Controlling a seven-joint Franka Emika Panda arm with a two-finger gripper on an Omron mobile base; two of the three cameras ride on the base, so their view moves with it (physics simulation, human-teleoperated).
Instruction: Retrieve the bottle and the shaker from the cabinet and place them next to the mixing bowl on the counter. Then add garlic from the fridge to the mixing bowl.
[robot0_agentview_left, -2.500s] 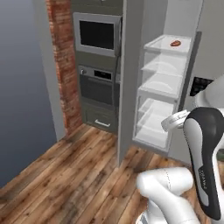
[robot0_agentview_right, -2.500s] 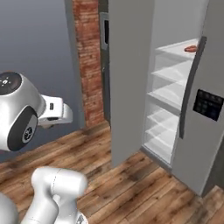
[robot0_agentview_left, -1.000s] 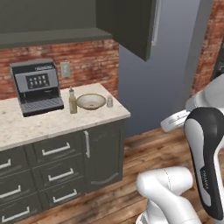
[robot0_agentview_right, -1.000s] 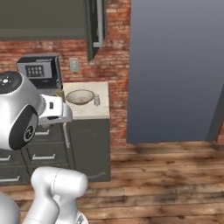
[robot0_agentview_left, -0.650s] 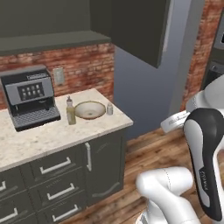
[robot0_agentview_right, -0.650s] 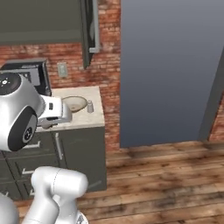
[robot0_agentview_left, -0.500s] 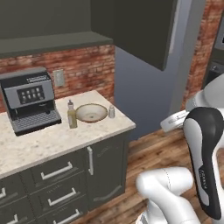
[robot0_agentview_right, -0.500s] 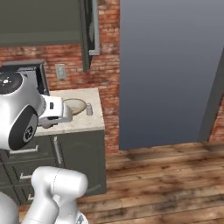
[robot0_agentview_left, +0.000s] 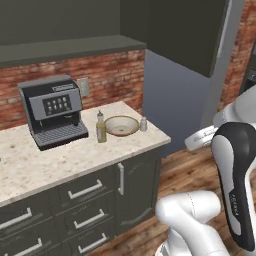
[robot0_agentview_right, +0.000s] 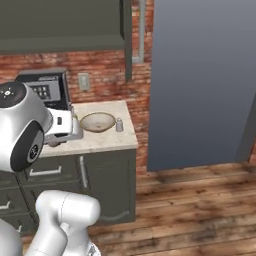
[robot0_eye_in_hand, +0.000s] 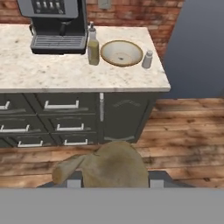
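Observation:
A tan, lumpy garlic bulb (robot0_eye_in_hand: 111, 165) fills the space between the two fingertips of my gripper (robot0_eye_in_hand: 114, 178), which is shut on it, held well back from the counter and above the wooden floor. On the counter (robot0_eye_in_hand: 65, 76) the mixing bowl (robot0_eye_in_hand: 121, 52) (robot0_agentview_left: 121, 125) (robot0_agentview_right: 97, 121) stands upright. The olive-coloured bottle (robot0_eye_in_hand: 92, 46) (robot0_agentview_left: 101, 127) is right at its left. The small grey shaker (robot0_eye_in_hand: 148, 59) (robot0_agentview_left: 143, 124) (robot0_agentview_right: 119, 124) is at its right, near the counter's end.
A black coffee machine (robot0_agentview_left: 52, 110) (robot0_eye_in_hand: 57, 22) stands left of the bottle against the brick wall. Dark drawers and a cabinet door (robot0_eye_in_hand: 124, 116) lie under the counter. A tall grey panel (robot0_agentview_right: 200, 85) rises right of the counter, and wall cabinets (robot0_agentview_left: 65, 20) hang above.
The base has turned and driven from the fridge toward the counter, so the whole picture shifted and the counter came into view. The gripper's hold looks the same.

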